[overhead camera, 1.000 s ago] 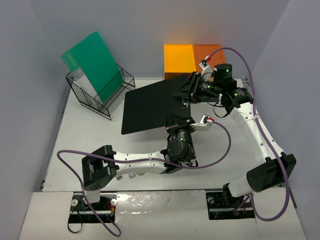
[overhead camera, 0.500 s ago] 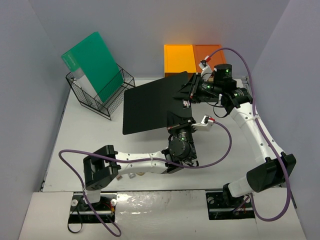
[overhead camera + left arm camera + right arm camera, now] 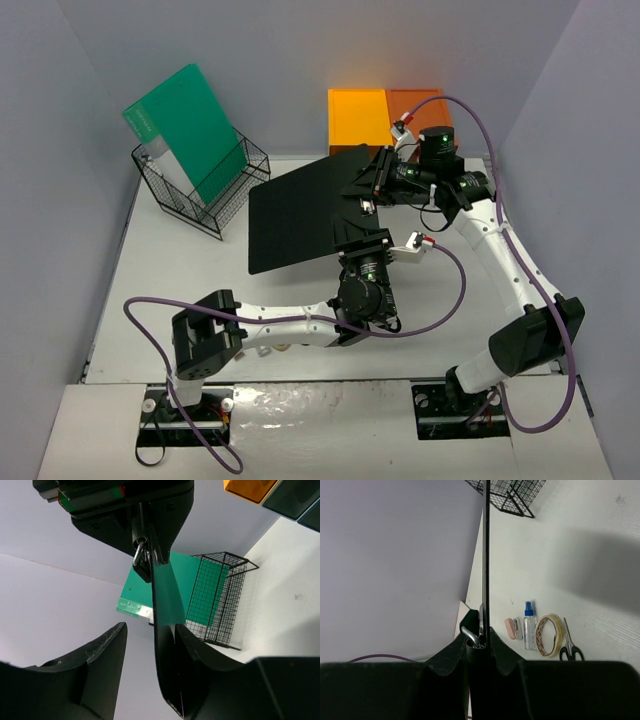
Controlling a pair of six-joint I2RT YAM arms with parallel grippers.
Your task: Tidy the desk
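White desk (image 3: 170, 290) spans scene beneath both arms; black clipboard (image 3: 295, 215) tilted above its middle; wire basket (image 3: 205, 195) with green folder (image 3: 185, 125) far left; right gripper (image 3: 366, 186) pinches clipboard's clip end; left gripper (image 3: 360, 233) parted, fingers astride near edge; tape roll (image 3: 550, 635), scissors (image 3: 569, 647) on desk

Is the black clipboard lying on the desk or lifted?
Lifted: the right gripper clamps the clipboard at its clip, and its shadow falls on the desk below.
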